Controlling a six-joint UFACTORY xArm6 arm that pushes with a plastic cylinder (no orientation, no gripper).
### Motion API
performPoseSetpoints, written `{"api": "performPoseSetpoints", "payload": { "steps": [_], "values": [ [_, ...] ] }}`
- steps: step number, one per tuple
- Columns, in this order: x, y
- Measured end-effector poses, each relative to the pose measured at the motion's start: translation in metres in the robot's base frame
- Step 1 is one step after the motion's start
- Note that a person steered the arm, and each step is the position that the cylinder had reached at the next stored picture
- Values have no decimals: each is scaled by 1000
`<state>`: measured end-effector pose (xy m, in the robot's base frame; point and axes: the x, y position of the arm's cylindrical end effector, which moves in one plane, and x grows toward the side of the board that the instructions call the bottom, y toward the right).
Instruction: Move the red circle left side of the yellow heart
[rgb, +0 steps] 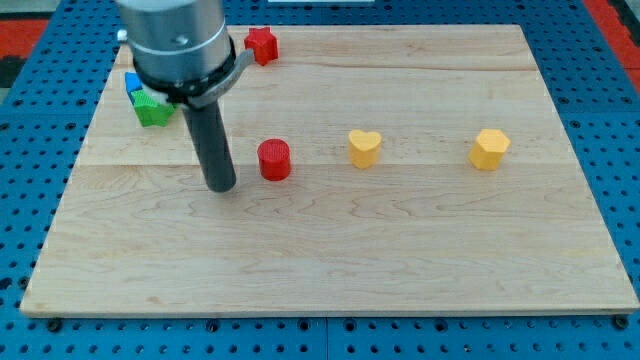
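Red circle (274, 160) sits on the wooden board (400, 260) a little toward the view's left of centre, with the yellow heart (364, 148) near it on the view's right, the two apart and roughly level. My tip (221, 186) rests on the board just beside the red circle on its left; whether they touch I cannot tell. This arm carries a plain rod, with no claw to spread or press. Further right lies a yellow block (490, 149), its shape unclear. Near the top edge is a red star-like block (262, 44). At the top left, a green block (153, 110) and a blue block (132, 81) peek from behind the arm.
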<state>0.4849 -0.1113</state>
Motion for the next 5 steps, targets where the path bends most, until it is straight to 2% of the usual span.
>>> {"api": "performPoseSetpoints", "payload": {
  "steps": [2, 3, 4, 5],
  "values": [
    [-6, 100],
    [-26, 65],
    [-17, 48],
    [-20, 64]
  ]
}}
